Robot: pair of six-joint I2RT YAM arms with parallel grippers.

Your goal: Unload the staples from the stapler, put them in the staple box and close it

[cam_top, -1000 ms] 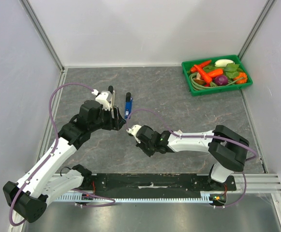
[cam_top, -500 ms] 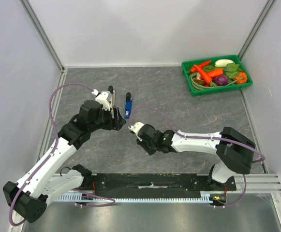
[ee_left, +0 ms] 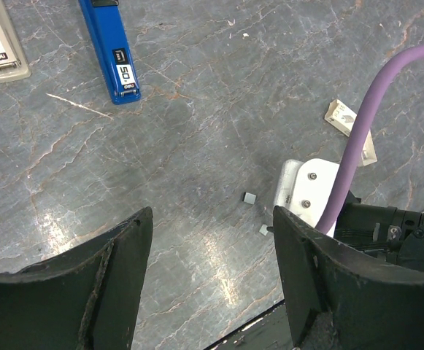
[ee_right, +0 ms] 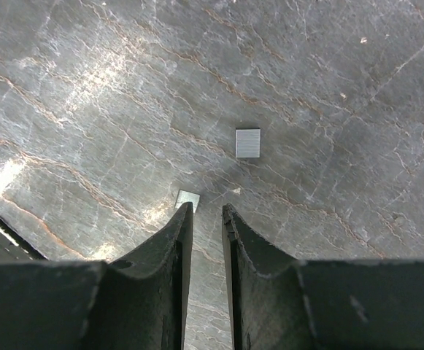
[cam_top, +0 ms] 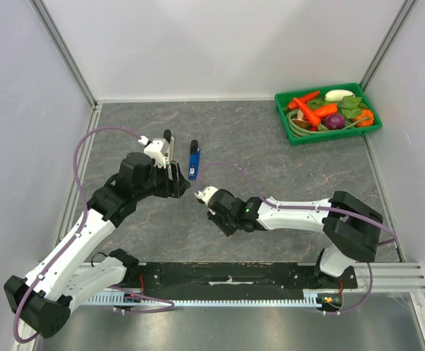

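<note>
Table [cam_top: 285,168], with a green tray [cam_top: 329,137] of vegetables in its far right corner. The left gripper [ee_left: 212,219] hung over the table left of its middle, its jaws wide apart and empty. The right gripper [ee_right: 204,208] showed a narrow gap and held nothing. The blue stapler [cam_top: 193,160] lay flat just beyond both grippers. Two small staple pieces [ee_right: 247,143] lay loose by the right fingertips.

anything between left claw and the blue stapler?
Nothing visible. In the left wrist view only bare table lies between the open left claw and the blue stapler. The loose staple bits sit off to one side, nearer the claw.
</note>
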